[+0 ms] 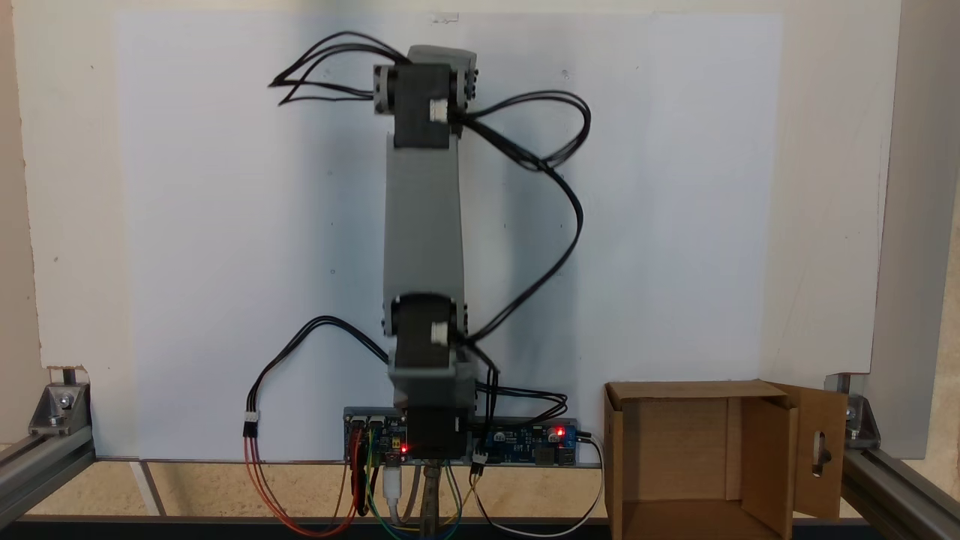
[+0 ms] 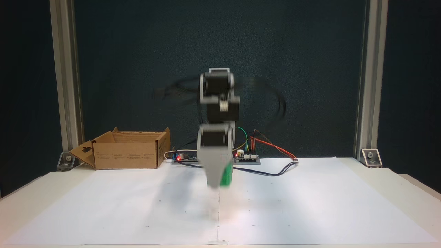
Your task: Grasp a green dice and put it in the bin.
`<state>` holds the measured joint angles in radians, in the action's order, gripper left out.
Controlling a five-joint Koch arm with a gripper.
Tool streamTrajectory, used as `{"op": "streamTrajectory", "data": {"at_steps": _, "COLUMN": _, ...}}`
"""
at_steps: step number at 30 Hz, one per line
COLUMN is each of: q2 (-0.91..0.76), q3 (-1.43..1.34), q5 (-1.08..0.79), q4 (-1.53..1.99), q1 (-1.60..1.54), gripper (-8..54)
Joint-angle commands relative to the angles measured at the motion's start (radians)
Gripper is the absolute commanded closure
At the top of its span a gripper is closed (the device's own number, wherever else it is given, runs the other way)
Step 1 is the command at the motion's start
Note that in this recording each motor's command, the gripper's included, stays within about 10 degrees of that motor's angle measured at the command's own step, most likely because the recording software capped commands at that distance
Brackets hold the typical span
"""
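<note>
Surface: white paper sheet (image 2: 310,199) under my arm.
Gripper (image 2: 220,181): mid-frame, blurred, I see it pinching the green dice (image 2: 226,177) above paper.
Bin (image 2: 129,155): left, open.

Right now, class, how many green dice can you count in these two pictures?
1. The green dice is at the tip of the tool, lifted above the white paper, seen blurred in a fixed view. Others could be hidden inside the bin.
</note>
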<state>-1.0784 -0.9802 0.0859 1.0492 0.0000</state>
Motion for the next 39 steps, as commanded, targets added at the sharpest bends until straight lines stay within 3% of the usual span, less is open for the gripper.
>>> {"op": "streamTrajectory", "data": {"at_steps": 1, "q2": -0.138, "q3": 0.021, "q5": 0.031, "q4": 0.055, "q1": 0.009, "gripper": 34.0}}
{"op": "streamTrajectory", "data": {"at_steps": 11, "q2": -0.399, "q3": -0.029, "q5": -0.043, "q4": 0.123, "q1": 0.202, "gripper": 34.0}}
{"op": "streamTrajectory", "data": {"at_steps": 20, "q2": -0.574, "q3": -0.086, "q5": -0.261, "q4": 0.12, "q1": 0.761, "gripper": 34.0}}
{"op": "streamTrajectory", "data": {"at_steps": 28, "q2": -0.543, "q3": -0.083, "q5": -0.534, "q4": 0.103, "q1": 1.339, "gripper": 34.0}}
{"op": "streamTrajectory", "data": {"at_steps": 34, "q2": -0.36, "q3": -0.083, "q5": -0.64, "q4": 0.009, "q1": 1.755, "gripper": 34.0}}
{"op": "streamTrajectory", "data": {"at_steps": 39, "q2": -0.198, "q3": -0.083, "q5": -0.672, "q4": -0.029, "q1": 1.858, "gripper": 34.0}}
